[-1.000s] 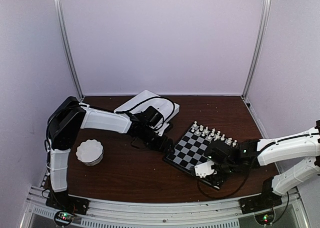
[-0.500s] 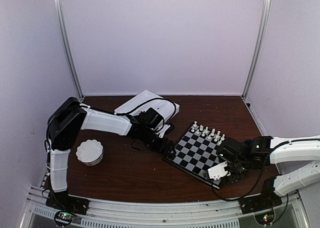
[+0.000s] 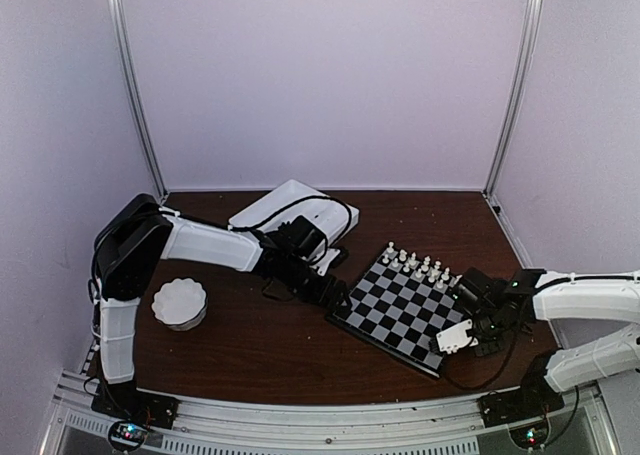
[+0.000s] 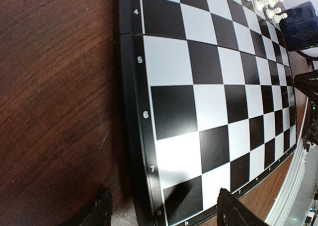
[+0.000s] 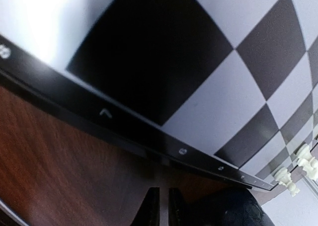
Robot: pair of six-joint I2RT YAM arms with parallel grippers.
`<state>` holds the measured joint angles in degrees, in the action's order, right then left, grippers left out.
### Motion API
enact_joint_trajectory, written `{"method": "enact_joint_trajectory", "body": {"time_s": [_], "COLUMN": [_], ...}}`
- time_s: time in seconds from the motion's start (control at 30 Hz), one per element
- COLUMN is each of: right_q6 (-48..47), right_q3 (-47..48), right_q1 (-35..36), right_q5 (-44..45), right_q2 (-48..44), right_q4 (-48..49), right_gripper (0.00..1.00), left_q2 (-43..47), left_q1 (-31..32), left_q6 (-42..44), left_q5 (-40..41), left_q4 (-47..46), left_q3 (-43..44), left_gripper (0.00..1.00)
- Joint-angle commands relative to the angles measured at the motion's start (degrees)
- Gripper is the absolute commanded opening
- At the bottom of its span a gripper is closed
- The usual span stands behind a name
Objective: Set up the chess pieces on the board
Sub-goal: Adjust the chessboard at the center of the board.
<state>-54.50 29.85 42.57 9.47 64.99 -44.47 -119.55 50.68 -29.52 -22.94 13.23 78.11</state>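
Over by the board's right edge, my right claw sits low above the table, fingers pinched nearly together with nothing I can see between them, so I'd guess it's empty. My left claw gapes wide astride the board's left corner, gripping nothing, probably there to stop it sliding. Only white pieces line the far edge, so plenty's left to do.

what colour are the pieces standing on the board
White pieces, in a row along one board edge; best in the top external view.
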Motion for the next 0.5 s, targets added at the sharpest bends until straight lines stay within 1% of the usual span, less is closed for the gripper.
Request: {"method": "enact_joint_trajectory", "body": {"time_s": [0.0, 0.03, 0.17, 0.3, 0.47], "right_q6": [-1.8, -1.6, -1.5, -2.5, -4.4], "right_q3": [-1.2, -1.2, -0.8, 0.3, 3.9], "right_q1": [-1.1, -1.4, -2.7, -4.6, -7.8], "right_q5": [3.6, 4.5, 6.9, 8.0, 9.0], "right_q2": [5.2, 6.9, 13.7, 17.6, 22.9], "right_q4": [7.6, 9.4, 15.6, 21.2, 25.7], "right_gripper": [0.07, 0.05, 0.05, 0.04, 0.05], "left_q2": [0.1, 0.1, 0.4, 2.1, 3.7], "left_q1": [0.3, 0.3, 0.3, 0.7, 1.0], "left_q6": [-0.3, -0.3, -0.9, -1.8, -2.6], "left_q5": [-1.0, -1.1, -1.6, -1.9, -2.1], "left_q4": [-0.4, -0.4, -0.8, -1.9, -2.8], "left_q3": [-1.1, -1.3, -2.3, -4.3, -6.6], "left_gripper": [0.72, 0.72, 0.7, 0.7, 0.7]}}
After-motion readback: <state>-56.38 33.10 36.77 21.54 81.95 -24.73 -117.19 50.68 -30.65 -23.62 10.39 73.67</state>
